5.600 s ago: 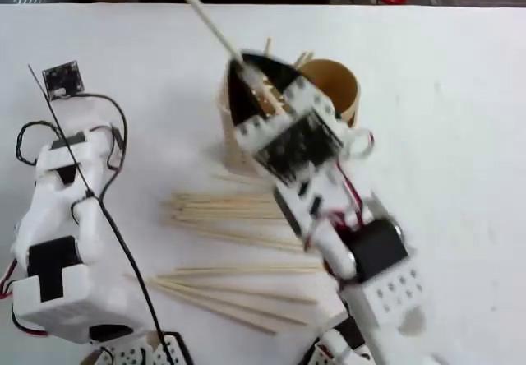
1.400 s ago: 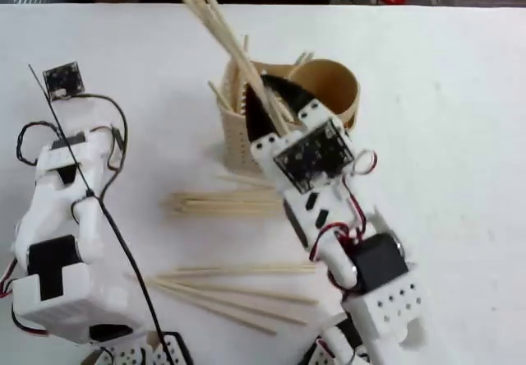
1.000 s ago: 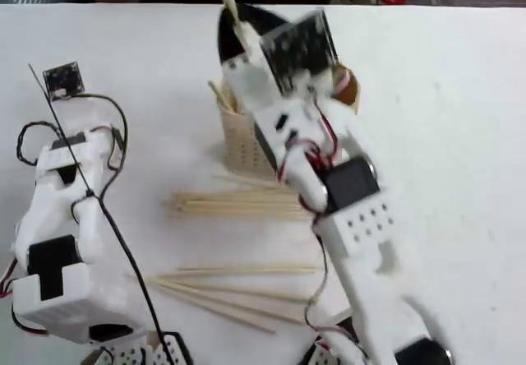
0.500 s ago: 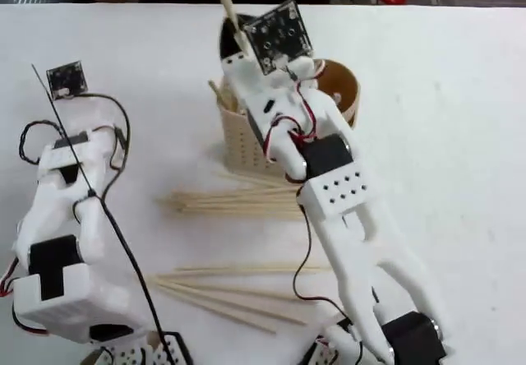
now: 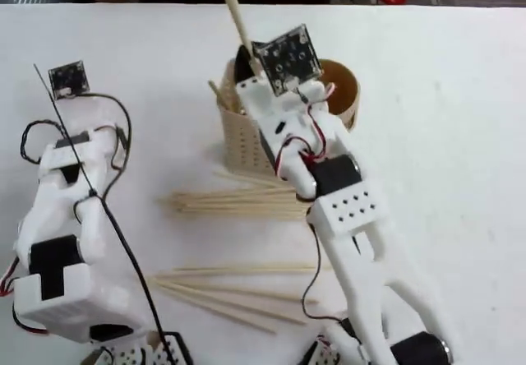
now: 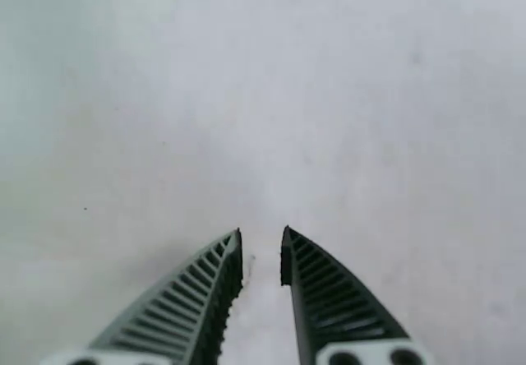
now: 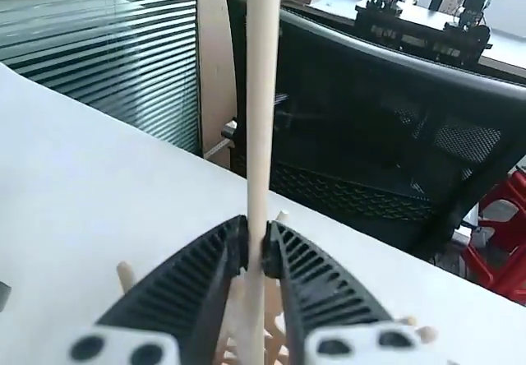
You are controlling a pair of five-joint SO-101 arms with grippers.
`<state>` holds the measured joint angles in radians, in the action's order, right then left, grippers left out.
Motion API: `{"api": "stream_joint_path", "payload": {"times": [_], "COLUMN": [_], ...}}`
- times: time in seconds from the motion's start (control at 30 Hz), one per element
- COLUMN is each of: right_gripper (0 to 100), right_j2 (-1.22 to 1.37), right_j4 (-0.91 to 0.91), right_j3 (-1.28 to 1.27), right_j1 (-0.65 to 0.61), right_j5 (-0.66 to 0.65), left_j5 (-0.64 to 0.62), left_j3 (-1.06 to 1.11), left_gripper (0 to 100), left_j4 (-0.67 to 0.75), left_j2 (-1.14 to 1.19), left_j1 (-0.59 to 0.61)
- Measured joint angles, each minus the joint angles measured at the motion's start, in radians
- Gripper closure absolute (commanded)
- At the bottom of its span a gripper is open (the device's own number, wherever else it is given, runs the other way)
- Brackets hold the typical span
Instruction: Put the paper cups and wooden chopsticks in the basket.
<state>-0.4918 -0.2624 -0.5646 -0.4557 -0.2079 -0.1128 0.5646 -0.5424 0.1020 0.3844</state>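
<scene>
Beneath the right claw (image 7: 256, 243), clamped on a wooden chopstick (image 7: 261, 94), stands the basket (image 5: 241, 143); the left claw (image 6: 261, 254) hangs slightly parted.

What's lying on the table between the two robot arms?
Loose chopsticks, in two bunches on the white table, one bunch nearer the basket. The high view shows this.

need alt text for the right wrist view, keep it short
The right gripper is shut on a wooden chopstick that juts out well beyond its tip, with other chopstick ends close by. Behind are the white table, a black mesh chair and window blinds.
</scene>
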Motion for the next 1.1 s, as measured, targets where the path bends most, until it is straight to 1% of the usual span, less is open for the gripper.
{"api": "stream_joint_path", "payload": {"times": [0.03,0.1,0.4,0.5,0.7,0.83,0.9,0.97,1.1], "right_gripper": [88.5,87.8,95.5,96.3,96.4,96.3,96.3,96.3,96.3], "right_j2": [-0.012,-0.037,-0.167,-0.242,-0.433,-0.523,-0.535,-0.539,-0.539], "right_j4": [0.0,0.0,-0.006,-0.121,-0.493,-0.704,-0.758,-0.772,-0.773], "right_j3": [-0.017,-0.041,-0.121,-0.124,-0.124,-0.129,-0.158,-0.21,-0.345], "right_j1": [0.0,-0.003,-0.003,0.0,0.0,-0.005,-0.005,-0.015,-0.092], "right_j5": [0.0,0.0,0.0,0.0,0.0,0.0,-0.005,-0.052,-0.146], "left_j5": [0.0,0.0,0.0,0.0,0.0,0.0,0.0,0.0,0.0], "left_j3": [0.0,0.0,0.0,0.0,0.0,0.0,0.0,0.0,0.0], "left_gripper": [90,90,90,90,90,90,90,90,90], "left_j4": [0.0,0.0,0.0,0.0,0.0,0.0,0.0,0.0,0.0], "left_j2": [0.0,0.0,0.0,0.0,0.0,0.0,0.0,0.0,0.0], "left_j1": [0.0,0.0,0.0,0.0,0.0,0.0,0.0,0.0,0.0]}}
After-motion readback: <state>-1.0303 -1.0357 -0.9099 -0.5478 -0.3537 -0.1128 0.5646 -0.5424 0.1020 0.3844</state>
